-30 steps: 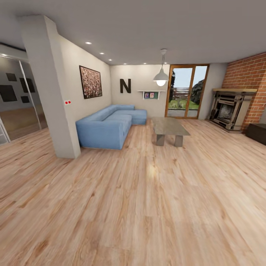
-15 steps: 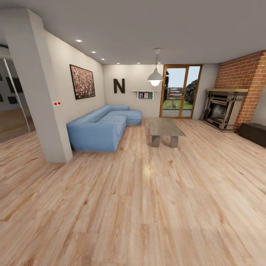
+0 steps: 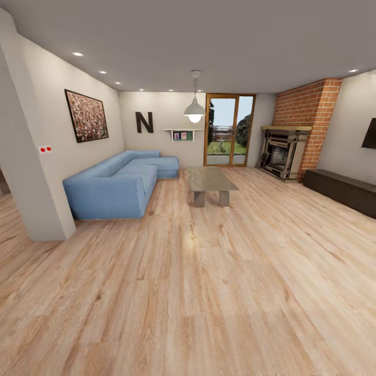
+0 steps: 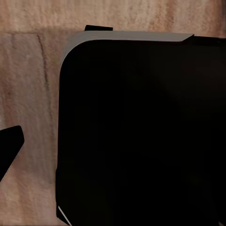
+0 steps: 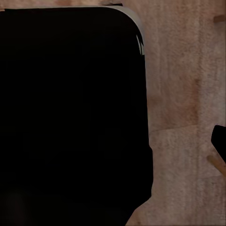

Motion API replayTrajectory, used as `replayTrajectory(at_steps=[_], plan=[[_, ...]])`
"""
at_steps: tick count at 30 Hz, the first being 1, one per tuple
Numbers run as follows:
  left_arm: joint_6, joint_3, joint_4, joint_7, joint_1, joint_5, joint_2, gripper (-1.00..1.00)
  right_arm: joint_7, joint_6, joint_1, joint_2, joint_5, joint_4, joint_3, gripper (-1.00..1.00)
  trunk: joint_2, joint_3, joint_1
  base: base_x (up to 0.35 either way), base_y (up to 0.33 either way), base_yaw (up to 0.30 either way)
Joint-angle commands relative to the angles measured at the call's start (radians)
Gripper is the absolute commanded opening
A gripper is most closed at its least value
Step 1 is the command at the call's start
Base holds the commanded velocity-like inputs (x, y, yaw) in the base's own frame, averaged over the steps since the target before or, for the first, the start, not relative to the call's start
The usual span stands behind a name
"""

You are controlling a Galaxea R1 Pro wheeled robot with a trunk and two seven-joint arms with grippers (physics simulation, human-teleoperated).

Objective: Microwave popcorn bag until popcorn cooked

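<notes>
Wrist views show a dark rounded body (image 4: 141, 132) of the robot over wooden floor (image 4: 28, 94); whether either pincer is spread or pressed together cannot be told. Head view looks across a living room: blue sofa (image 3: 117, 183) at left, coffee table (image 3: 210, 181) beyond, brick fireplace (image 3: 284, 151) far right. No kitchen or popcorn bag is visible, so the sensible step is steering steadily toward the kitchen, arms tucked.

Bright, even room light; pendant lamp (image 3: 194, 110) glows, edges stretched.
</notes>
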Motion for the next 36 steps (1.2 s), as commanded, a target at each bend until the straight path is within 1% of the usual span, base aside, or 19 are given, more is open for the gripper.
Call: replayTrajectory(at_steps=[1,5,8,24,36], plan=[[-0.002,0.000,0.000,0.001,0.000,0.008,0.000,1.00,0.000,-0.004,0.000,0.000,-0.010,0.000,0.003,1.00,0.000,0.000,0.000,0.000,0.000,-0.288],[-0.002,-0.001,0.000,0.001,0.000,0.009,0.000,1.00,0.000,-0.004,0.000,0.000,-0.010,0.000,0.003,1.00,0.000,0.001,0.000,0.006,0.000,-0.288],[0.000,-0.001,0.001,0.001,0.000,0.009,0.000,1.00,0.000,-0.005,0.000,0.000,-0.010,0.000,0.003,1.00,0.000,0.002,0.000,0.198,0.000,-0.288],[0.001,-0.002,0.001,0.001,0.000,0.010,0.000,1.00,0.000,-0.006,0.000,0.000,-0.009,0.000,0.003,1.00,0.000,0.002,0.000,0.322,0.000,-0.019],[0.001,-0.002,0.001,0.001,0.000,0.010,0.000,1.00,0.000,-0.006,0.000,0.000,-0.009,0.000,0.003,1.00,0.000,0.002,0.000,0.322,0.000,-0.266]])
